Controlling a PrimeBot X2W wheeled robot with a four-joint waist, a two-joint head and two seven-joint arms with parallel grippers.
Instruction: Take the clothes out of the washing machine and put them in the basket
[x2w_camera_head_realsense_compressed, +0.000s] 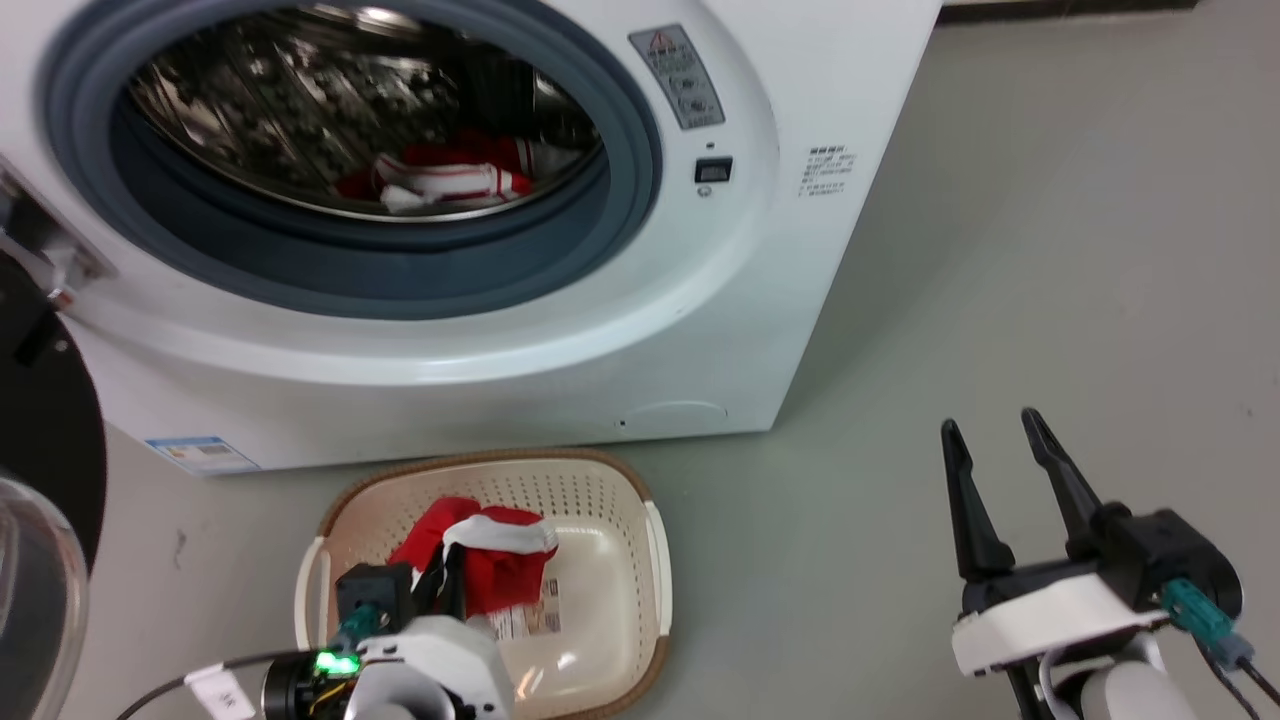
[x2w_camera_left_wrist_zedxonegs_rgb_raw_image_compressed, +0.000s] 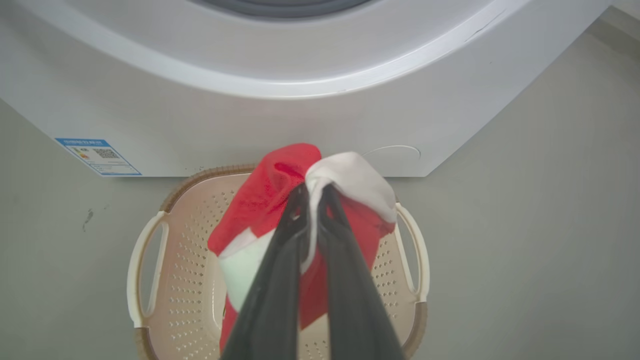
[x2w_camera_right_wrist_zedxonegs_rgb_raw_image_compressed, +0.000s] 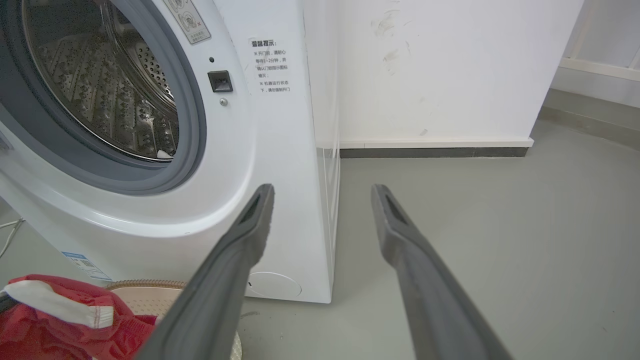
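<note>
Clothes sit in two places. A striped garment (x2w_camera_head_realsense_compressed: 450, 180) lies inside the drum of the washing machine (x2w_camera_head_realsense_compressed: 700, 330). A second garment (x2w_camera_left_wrist_zedxonegs_rgb_raw_image_compressed: 265, 200) hangs over the basket (x2w_camera_head_realsense_compressed: 610, 500), clamped in the left gripper (x2w_camera_left_wrist_zedxonegs_rgb_raw_image_compressed: 312, 192). The basket stands on the floor (x2w_camera_head_realsense_compressed: 1050, 250) just in front of the machine. The right gripper (x2w_camera_head_realsense_compressed: 990, 422) hovers well to the side, its fingers apart.

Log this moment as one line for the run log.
left gripper: shut on red garment over basket | right gripper: open, empty | washing machine: red-and-white clothes in drum
</note>
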